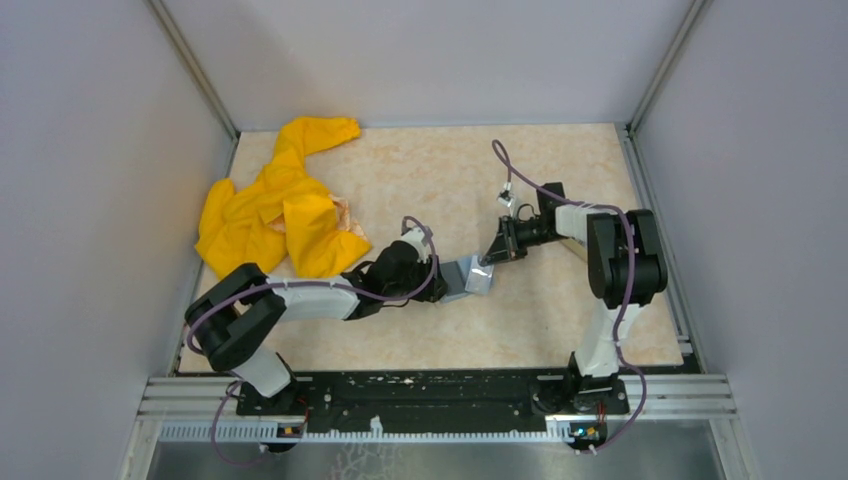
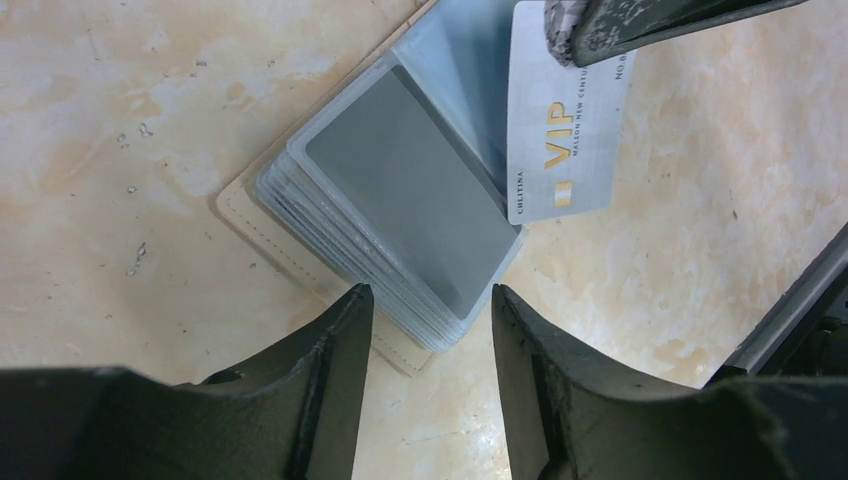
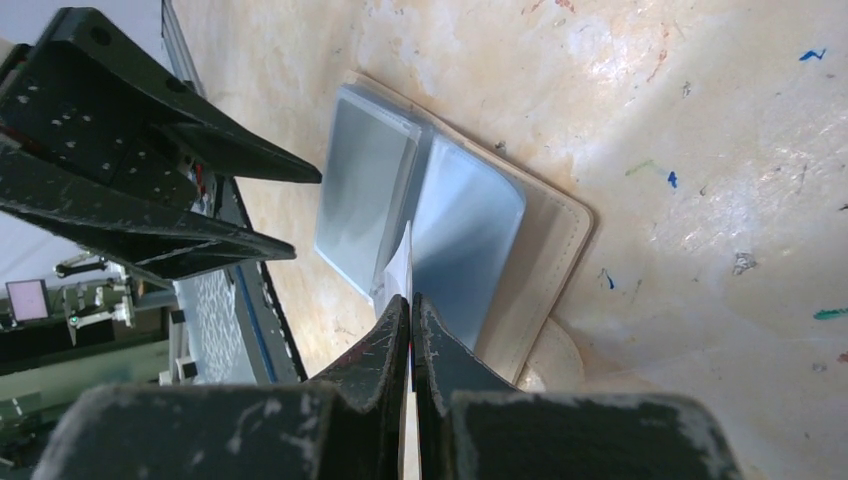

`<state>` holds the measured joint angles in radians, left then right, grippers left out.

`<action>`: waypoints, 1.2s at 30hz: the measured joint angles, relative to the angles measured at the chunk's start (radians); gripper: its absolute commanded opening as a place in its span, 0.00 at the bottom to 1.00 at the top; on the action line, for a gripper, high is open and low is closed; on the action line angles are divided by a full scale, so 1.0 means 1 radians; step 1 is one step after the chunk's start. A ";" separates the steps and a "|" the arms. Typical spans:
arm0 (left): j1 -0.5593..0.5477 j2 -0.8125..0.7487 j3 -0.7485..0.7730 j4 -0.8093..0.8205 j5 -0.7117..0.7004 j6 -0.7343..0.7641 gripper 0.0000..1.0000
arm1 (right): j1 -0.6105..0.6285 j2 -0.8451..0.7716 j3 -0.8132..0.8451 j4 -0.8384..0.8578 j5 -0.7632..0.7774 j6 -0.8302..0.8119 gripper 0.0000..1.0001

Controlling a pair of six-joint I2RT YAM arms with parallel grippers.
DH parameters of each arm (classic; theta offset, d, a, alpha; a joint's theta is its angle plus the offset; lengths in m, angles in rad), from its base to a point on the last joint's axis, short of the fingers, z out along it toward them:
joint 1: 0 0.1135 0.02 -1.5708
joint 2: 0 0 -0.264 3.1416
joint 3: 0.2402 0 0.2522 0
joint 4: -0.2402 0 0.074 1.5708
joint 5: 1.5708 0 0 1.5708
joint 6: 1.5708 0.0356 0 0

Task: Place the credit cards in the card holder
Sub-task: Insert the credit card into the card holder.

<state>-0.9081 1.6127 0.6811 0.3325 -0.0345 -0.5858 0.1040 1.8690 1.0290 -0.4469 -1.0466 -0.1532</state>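
The card holder (image 1: 468, 279) lies open at mid-table, its tan cover (image 2: 240, 212) under a fanned stack of clear sleeves (image 2: 410, 200), the top one holding a grey card. My left gripper (image 2: 431, 297) is open just above it, its fingers straddling the stack's near corner without touching. My right gripper (image 3: 411, 302) is shut on a silver credit card (image 2: 565, 130) marked VIP. That card (image 3: 400, 262) shows edge-on in the right wrist view, its lower end clear of the sleeves (image 3: 465, 230). The left gripper (image 3: 307, 215) faces it from across the holder.
A crumpled yellow cloth (image 1: 280, 205) lies at the back left of the table. Grey walls close in both sides and the back. A black rail (image 1: 430, 395) carrying the arm bases runs along the near edge.
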 measured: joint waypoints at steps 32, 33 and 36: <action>0.018 0.066 0.079 -0.104 -0.053 0.000 0.45 | 0.044 0.129 0.101 -0.085 0.040 0.023 0.00; 0.019 0.069 0.087 -0.111 -0.053 0.003 0.45 | 0.047 0.129 0.105 -0.093 0.048 0.023 0.00; 0.021 0.080 0.108 -0.129 -0.053 0.010 0.45 | 0.053 0.129 0.110 -0.101 0.070 0.027 0.00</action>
<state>-0.8875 1.6932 0.7895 0.2031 -0.0875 -0.5758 0.1570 1.9976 1.1393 -0.5484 -0.9768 -0.1257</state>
